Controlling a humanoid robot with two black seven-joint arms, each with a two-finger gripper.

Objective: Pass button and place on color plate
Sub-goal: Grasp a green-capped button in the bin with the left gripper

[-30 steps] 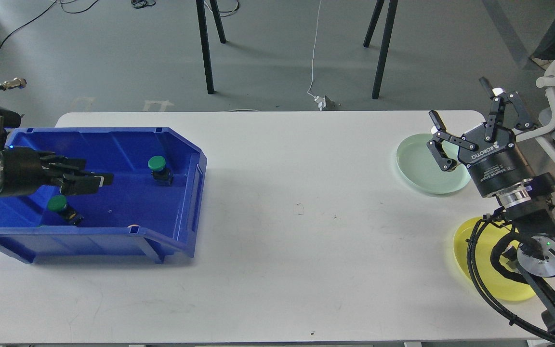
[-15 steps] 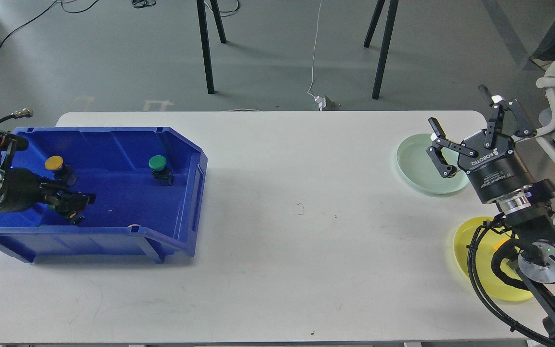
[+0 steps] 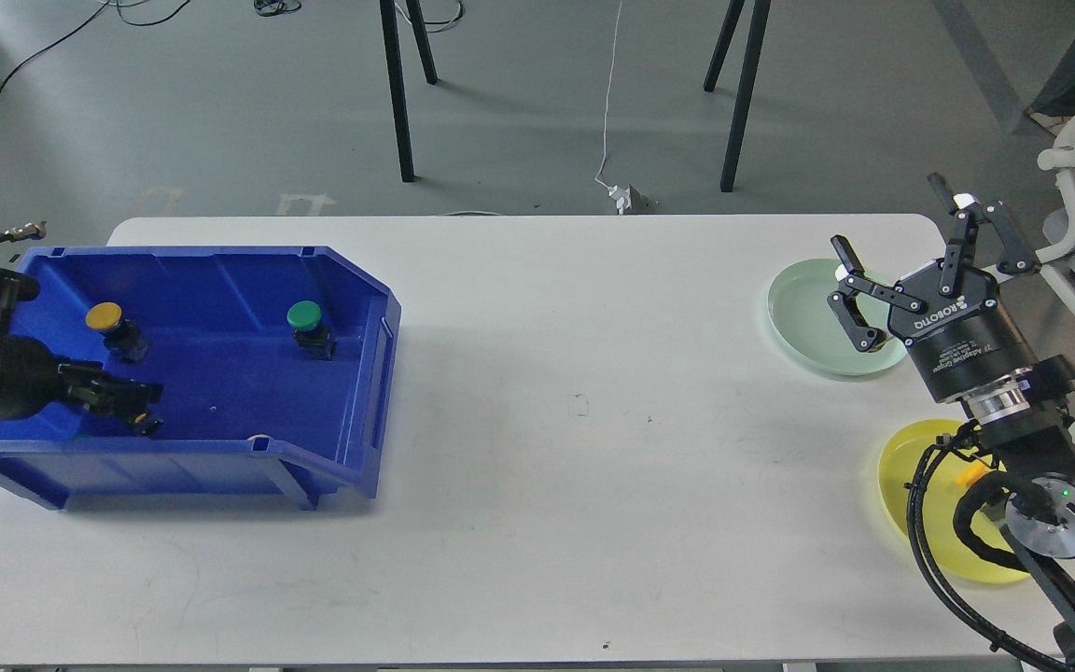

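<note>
Left end effector (image 3: 132,403) lower, retracted

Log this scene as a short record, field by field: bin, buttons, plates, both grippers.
bin: blue bin at table's left end
buttons: yellow button and green button inside the bin
plates: green plate behind yellow plate, table's right end
left gripper: low in the bin's near left corner, grip unclear
right gripper: open, empty, above the green plate
</note>
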